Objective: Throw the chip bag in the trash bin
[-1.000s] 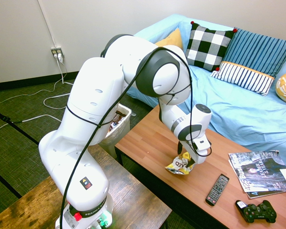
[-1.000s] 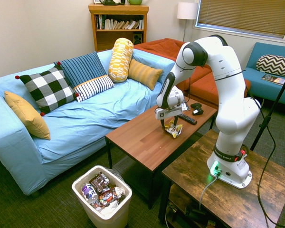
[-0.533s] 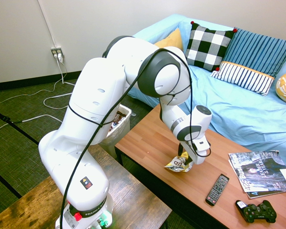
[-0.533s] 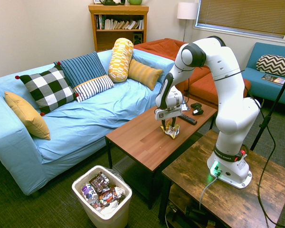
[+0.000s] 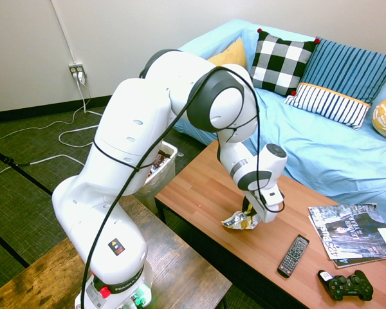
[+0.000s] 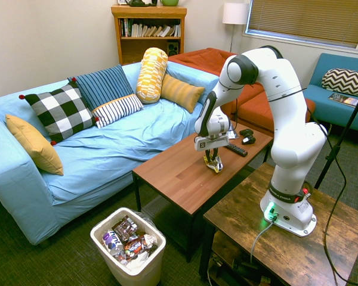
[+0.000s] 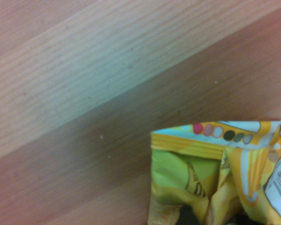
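The chip bag [image 5: 237,223], yellow and white with silvery edges, lies crumpled on the wooden coffee table [image 5: 199,187] near its front edge. My gripper [image 5: 249,214] points straight down onto it, and the fingers pinch the bag's top so the foil bunches up between them. In the second exterior view the gripper [image 6: 212,161] stands over the bag [image 6: 215,167], which still touches the table [image 6: 179,176]. The wrist view shows the creased bag [image 7: 215,178] on the wood. The white trash bin [image 6: 137,274], holding dark wrappers, stands on the floor off the table's end, partly behind the arm [image 5: 162,181].
A remote [image 5: 293,255], a magazine [image 5: 350,241] and a black game controller [image 5: 345,286] lie on the table beyond the bag. The blue sofa [image 6: 107,149] with cushions runs along the table's far side. A darker wooden table [image 6: 298,250] bears the arm.
The gripper has come down onto the chip bag and its fingers have drawn together, squeezing the bag narrower. The bag has stayed in the same spot on the table.
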Controlling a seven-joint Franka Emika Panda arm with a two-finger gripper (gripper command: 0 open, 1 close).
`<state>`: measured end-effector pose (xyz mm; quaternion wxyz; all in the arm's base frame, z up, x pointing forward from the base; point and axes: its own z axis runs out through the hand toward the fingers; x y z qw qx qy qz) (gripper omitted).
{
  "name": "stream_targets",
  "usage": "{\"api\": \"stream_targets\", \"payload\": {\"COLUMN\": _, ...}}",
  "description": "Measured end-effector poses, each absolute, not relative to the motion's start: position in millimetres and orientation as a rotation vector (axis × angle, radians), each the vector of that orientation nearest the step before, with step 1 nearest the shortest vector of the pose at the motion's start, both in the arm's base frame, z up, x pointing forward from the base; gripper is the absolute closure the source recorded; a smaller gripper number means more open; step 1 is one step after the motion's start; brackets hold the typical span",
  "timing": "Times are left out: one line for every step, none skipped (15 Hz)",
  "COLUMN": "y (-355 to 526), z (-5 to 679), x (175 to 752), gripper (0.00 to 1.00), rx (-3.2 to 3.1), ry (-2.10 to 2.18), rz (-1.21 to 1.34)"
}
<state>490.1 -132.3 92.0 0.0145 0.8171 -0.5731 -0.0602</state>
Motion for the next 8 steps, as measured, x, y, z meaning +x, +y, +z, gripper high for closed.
{"api": "stream_targets", "payload": {"y": -132.6, "z": 94.3, "x": 491.1, "gripper": 1.0, "rx": 2.547, "ry": -1.788, "rz": -0.182}}
{"api": "stream_targets", "payload": {"y": -132.8, "z": 97.8, "x": 492.2, "gripper": 1.0, "rx": 2.552, "ry": -1.793, "rz": -0.174}}
{"api": "stream_targets", "payload": {"y": -133.0, "z": 101.4, "x": 493.1, "gripper": 1.0, "rx": 2.558, "ry": -1.794, "rz": -0.168}}
{"api": "stream_targets", "payload": {"y": -132.8, "z": 105.3, "x": 493.6, "gripper": 1.0, "rx": 2.564, "ry": -1.794, "rz": -0.165}}
{"api": "stream_targets", "payload": {"y": -132.0, "z": 110.5, "x": 494.0, "gripper": 1.0, "rx": 2.573, "ry": -1.794, "rz": -0.166}}
{"api": "stream_targets", "payload": {"y": -130.5, "z": 117.8, "x": 494.7, "gripper": 1.0, "rx": 2.587, "ry": -1.793, "rz": -0.164}}
{"api": "stream_targets", "payload": {"y": -128.7, "z": 127.3, "x": 495.2, "gripper": 1.0, "rx": 2.601, "ry": -1.792, "rz": -0.155}}
{"api": "stream_targets", "payload": {"y": -126.0, "z": 139.0, "x": 495.5, "gripper": 1.0, "rx": 2.618, "ry": -1.788, "rz": -0.145}}
